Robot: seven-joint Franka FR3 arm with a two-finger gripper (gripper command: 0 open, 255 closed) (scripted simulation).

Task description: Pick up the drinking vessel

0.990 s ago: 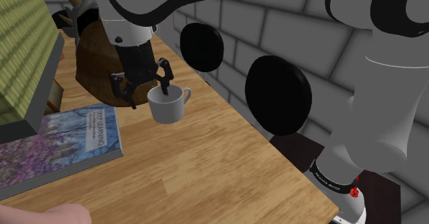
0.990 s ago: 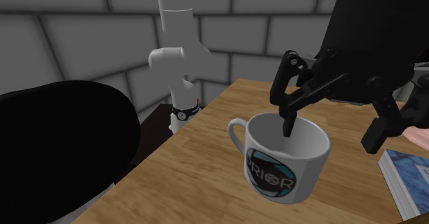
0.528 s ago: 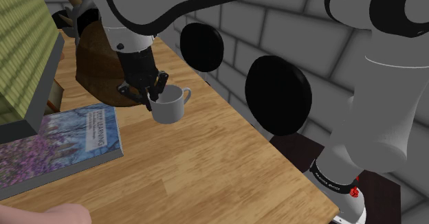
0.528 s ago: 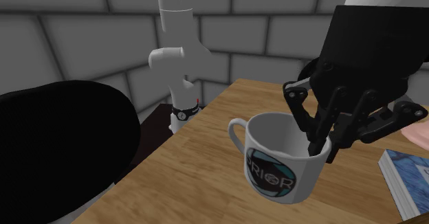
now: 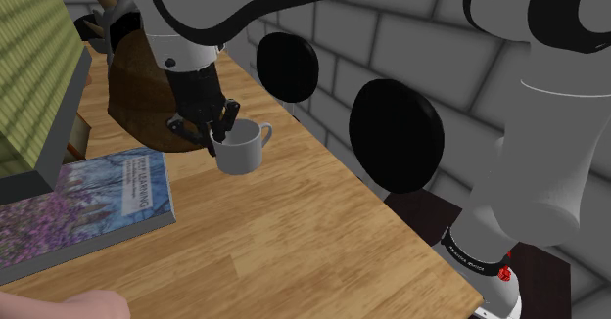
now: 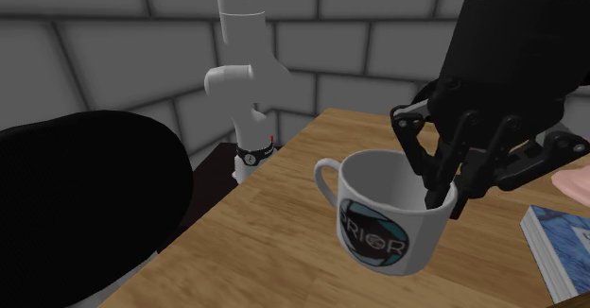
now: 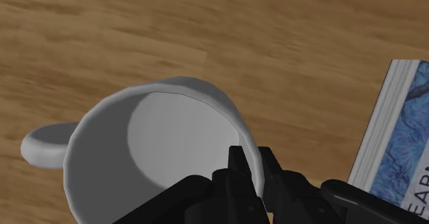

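Apparently, mug [image 6: 378,235] rim between the jaws.

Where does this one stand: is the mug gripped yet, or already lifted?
Done: the approach. The black two-finger gripper sits at the rim of the white mug with a round teal logo. In hand: the grasp, with the jaws pinching the mug's wall on the side away from the handle, one inside and one outside. Left: most of the lift, as the mug's base appears to be only just off the wooden table.

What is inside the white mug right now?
One black finger of the gripper dips inside the mug, pinching its wall against the outer finger. Otherwise bare grey interior; the finger hides part.
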